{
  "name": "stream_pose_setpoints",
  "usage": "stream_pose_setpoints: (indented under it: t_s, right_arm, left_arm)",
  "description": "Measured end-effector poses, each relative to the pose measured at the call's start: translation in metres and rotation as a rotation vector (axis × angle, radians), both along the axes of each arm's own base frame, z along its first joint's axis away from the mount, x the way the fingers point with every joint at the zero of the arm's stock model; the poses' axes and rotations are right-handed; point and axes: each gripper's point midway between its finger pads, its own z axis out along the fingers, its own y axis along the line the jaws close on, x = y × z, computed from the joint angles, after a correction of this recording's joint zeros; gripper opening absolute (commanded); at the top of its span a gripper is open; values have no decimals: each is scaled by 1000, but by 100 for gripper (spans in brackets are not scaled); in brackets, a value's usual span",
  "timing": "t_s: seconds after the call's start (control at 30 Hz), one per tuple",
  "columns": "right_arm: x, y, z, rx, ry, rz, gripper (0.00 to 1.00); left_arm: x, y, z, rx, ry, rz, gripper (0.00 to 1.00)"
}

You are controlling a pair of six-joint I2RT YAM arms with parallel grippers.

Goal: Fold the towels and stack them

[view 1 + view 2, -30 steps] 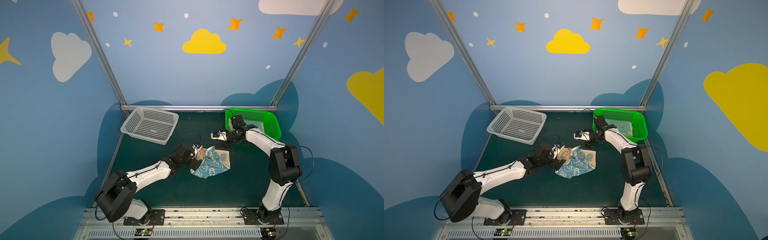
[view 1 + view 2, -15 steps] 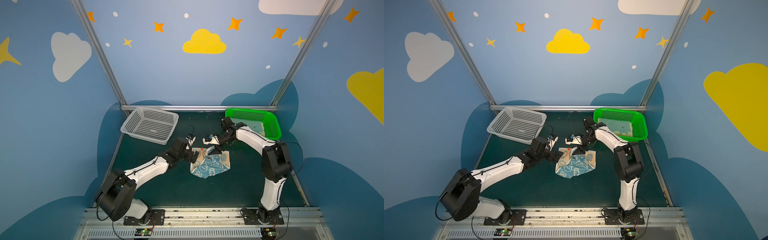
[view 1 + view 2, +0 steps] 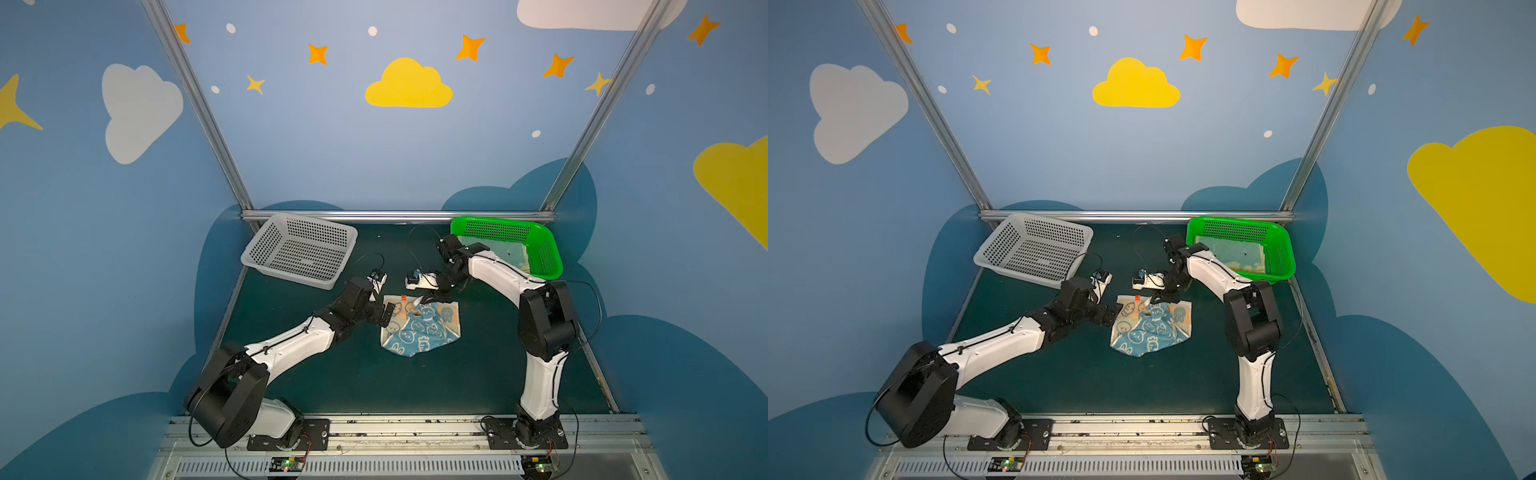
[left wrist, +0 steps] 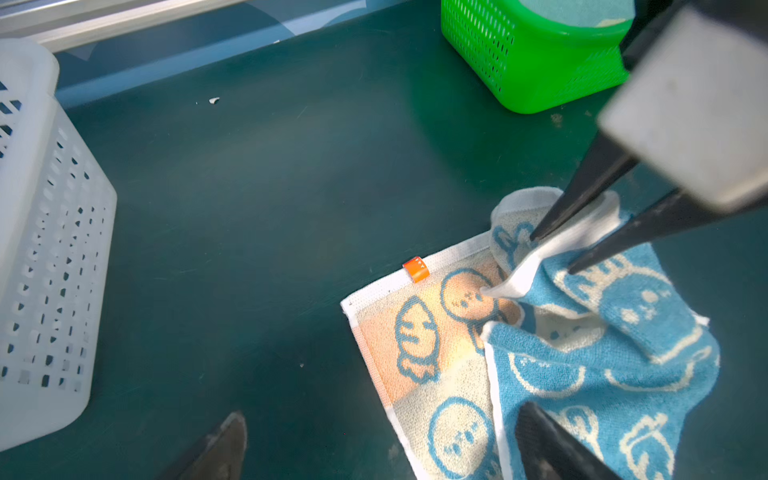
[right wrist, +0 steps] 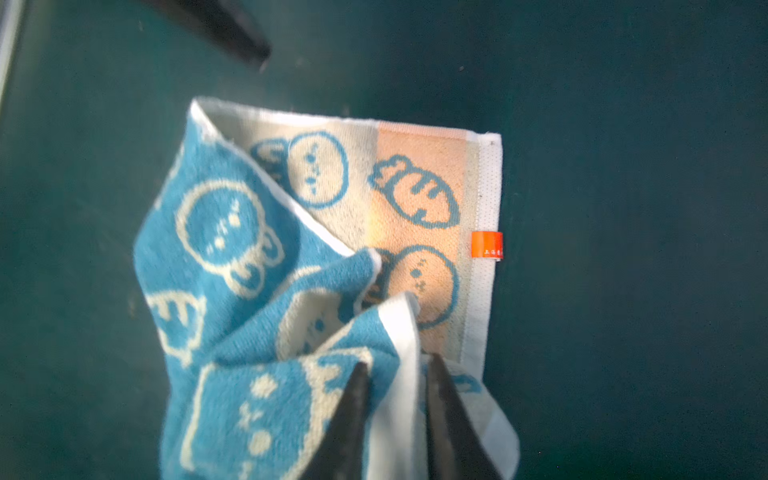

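Observation:
A blue-and-cream towel [image 3: 419, 330] [image 3: 1152, 330] with rabbit outlines lies crumpled mid-table, its blue side folded over the cream and orange side [image 4: 415, 345]. My right gripper [image 5: 397, 361] [image 4: 552, 254] [image 3: 419, 300] is partly open around a raised white hem at the towel's far edge. At the towel's left edge my left gripper [image 4: 380, 411] [image 3: 388, 313] stands open and low. One of its fingers is over the blue fold and one over bare mat, and it holds nothing. A pale teal towel [image 3: 498, 253] [image 3: 1233, 253] with a cream-yellow border lies in the green basket.
The green basket [image 3: 544, 249] [image 3: 1279, 249] [image 4: 519, 62] stands at the back right, close behind my right arm. A white perforated basket [image 3: 253, 257] [image 3: 986, 257] [image 4: 41, 249] stands at the back left. An orange tag [image 5: 486, 245] marks the towel's far hem.
My right gripper came from beside the green basket to the towel's far edge and is partly open around the hem. My left gripper drew back a little to the towel's left edge, still open.

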Motion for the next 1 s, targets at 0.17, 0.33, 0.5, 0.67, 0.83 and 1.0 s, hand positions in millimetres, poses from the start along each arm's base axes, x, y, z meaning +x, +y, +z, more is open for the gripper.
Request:
stream_pose_setpoints:
  t_s: [0.17, 0.33, 0.5, 0.67, 0.83, 1.0]
  right_arm:
    - [-10, -14, -9, -40, -43, -13, 0]
    - [-11, -23, 14, -10, -214, -25, 0]
    - [1, -16, 62, 102, -442, -2, 0]
    - [-3, -5, 91, 206, -552, 73, 0]
    - [-11, 5, 104, 288, -568, 130, 0]
    - [-19, 12, 110, 345, -547, 162, 0]
  left_arm:
    - [-1, 9, -7, -16, -52, 35, 100]
    - [3, 8, 0, -37, -92, 39, 100]
    - [13, -10, 22, -65, -138, -32, 100]
    - [22, -30, 47, -60, -176, -137, 100]
    - [16, -34, 49, -4, -208, -242, 100]
    - [2, -27, 35, 101, -258, -335, 98]
